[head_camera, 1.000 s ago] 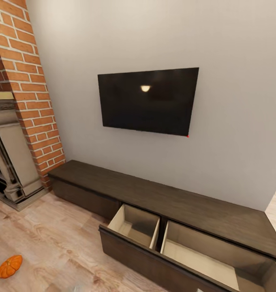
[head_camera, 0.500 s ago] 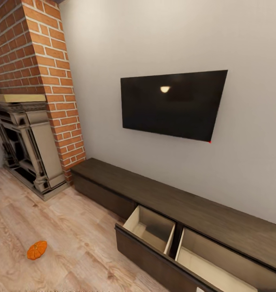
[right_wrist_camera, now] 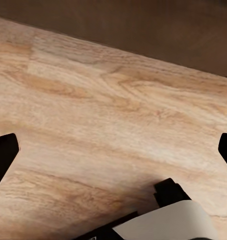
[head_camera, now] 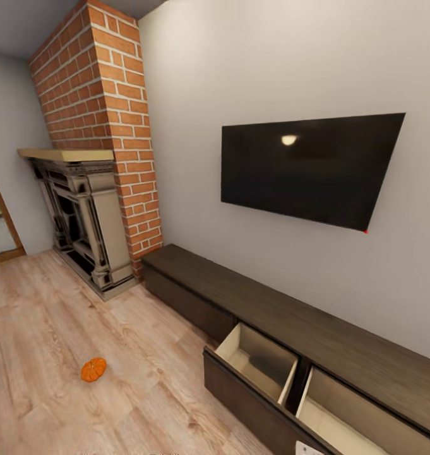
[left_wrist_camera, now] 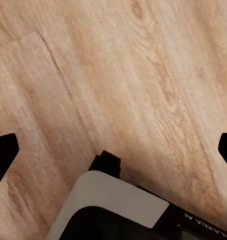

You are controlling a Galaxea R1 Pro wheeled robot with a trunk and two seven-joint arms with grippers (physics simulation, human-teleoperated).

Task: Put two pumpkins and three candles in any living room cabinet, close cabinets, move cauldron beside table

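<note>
Both grippers, left (left_wrist_camera: 113,150) and right (right_wrist_camera: 113,150), spread wide, empty, over bare floor (head_camera: 44,328). Pumpkin (head_camera: 93,370) at lower left, well apart from cabinet (head_camera: 341,344) with two drawers pulled out at lower right. Likely risks: rolling pumpkin at a loose grasp, or base clipping a drawer front.

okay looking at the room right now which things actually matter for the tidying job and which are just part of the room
Part of the job:
- pumpkin, lying on the wood floor, away from the cabinet
- cabinet under the TV, with two drawers pulled open, both looking empty

Just part of the room:
- TV on the wall
- fireplace
- brick chimney
</note>
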